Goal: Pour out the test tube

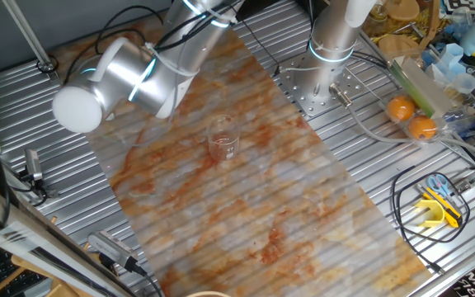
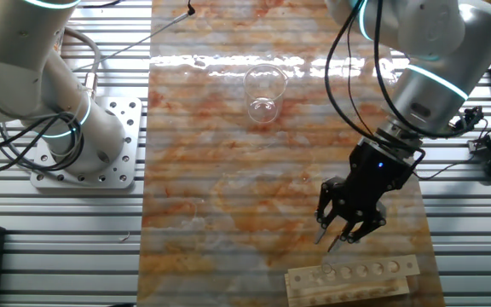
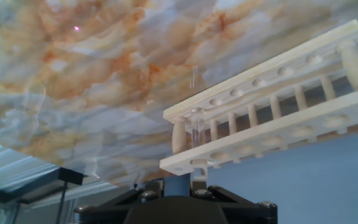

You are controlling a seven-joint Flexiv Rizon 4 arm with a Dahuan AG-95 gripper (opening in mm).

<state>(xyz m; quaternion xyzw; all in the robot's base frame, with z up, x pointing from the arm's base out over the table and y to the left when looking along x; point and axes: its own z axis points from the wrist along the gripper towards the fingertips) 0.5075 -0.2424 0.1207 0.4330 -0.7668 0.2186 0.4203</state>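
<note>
The slim, clear glass test tube (image 3: 196, 124) stands upright in the end hole of the pale wooden rack (image 3: 272, 118), nearly see-through, its rim just above the rack's top rail.

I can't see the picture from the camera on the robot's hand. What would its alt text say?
A pale wooden rack with a row of holes stands on a marbled orange-and-grey mat, seen tilted. A slim clear test tube sits upright in the rack's end hole, directly ahead of the dark pincer base at the bottom edge.
</note>
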